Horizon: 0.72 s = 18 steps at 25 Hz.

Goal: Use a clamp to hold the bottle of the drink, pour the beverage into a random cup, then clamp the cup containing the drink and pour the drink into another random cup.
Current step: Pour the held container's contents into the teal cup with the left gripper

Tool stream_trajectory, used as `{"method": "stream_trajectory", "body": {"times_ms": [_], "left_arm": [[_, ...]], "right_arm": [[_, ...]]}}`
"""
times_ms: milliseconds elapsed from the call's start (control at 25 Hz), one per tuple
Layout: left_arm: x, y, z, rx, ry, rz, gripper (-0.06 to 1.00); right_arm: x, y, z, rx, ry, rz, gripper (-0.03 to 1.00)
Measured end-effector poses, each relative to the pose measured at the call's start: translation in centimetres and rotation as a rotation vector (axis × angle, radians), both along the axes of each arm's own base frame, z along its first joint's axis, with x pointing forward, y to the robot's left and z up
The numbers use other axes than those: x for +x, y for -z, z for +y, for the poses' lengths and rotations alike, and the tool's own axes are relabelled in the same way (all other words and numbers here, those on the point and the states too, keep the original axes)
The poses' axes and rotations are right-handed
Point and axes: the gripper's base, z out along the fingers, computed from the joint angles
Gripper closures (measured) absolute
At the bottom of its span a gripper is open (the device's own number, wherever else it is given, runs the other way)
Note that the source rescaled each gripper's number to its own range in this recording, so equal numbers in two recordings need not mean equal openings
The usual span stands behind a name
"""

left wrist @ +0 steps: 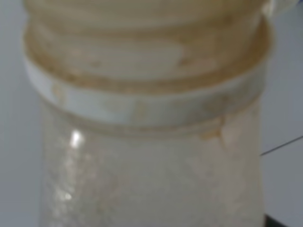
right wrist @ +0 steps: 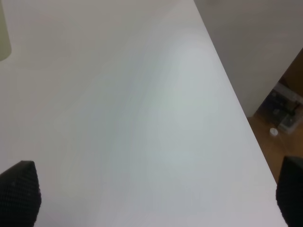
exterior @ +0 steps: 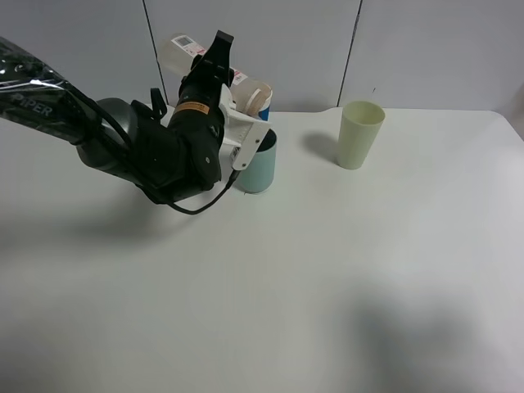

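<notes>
Exterior high view is showing the white counter (exterior: 344,295) lying mostly bare, with the action crowding its far side. The left arm (exterior: 139,151) is reaching in over the counter and carrying the bottle (exterior: 182,49) tipped well over, its mouth end hanging just above the rim of the blue cup (exterior: 262,168). The pale green cup (exterior: 359,135) is standing upright, well apart to the right. The left fingers (exterior: 219,45) are clamping around the bottle's body. In the left wrist view the bottle (left wrist: 151,179) is filling the frame, blurred, so the contact itself is not showing there. The right fingers (right wrist: 19,194) are standing wide apart over bare counter, gripping nothing.

The step in hand is looking like the first pour, into the blue cup. To do it well, the wrist should be rolling slowly while keeping the mouth centred over the cup opening and not beyond its rim, and the grip should be holding firm so the smooth bottle is not slipping as it tilts. Whether liquid is flowing I cannot tell.
</notes>
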Motion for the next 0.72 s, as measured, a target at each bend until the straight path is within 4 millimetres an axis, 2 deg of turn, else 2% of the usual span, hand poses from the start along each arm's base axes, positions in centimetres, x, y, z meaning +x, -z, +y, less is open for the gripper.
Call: {"method": "stream_trajectory", "body": {"times_ms": [320, 720], "left_arm": [[-0.01, -0.18, -0.36, 0.107, 0.032, -0.02, 0.9], [-0.02, -0.19, -0.39, 0.119, 0.034, -0.021, 0.9]], "right_arm": [[0.0, 0.0, 0.0, 0.0, 0.0, 0.0, -0.03], [0.0, 0.0, 0.0, 0.0, 0.0, 0.0, -0.03]]}}
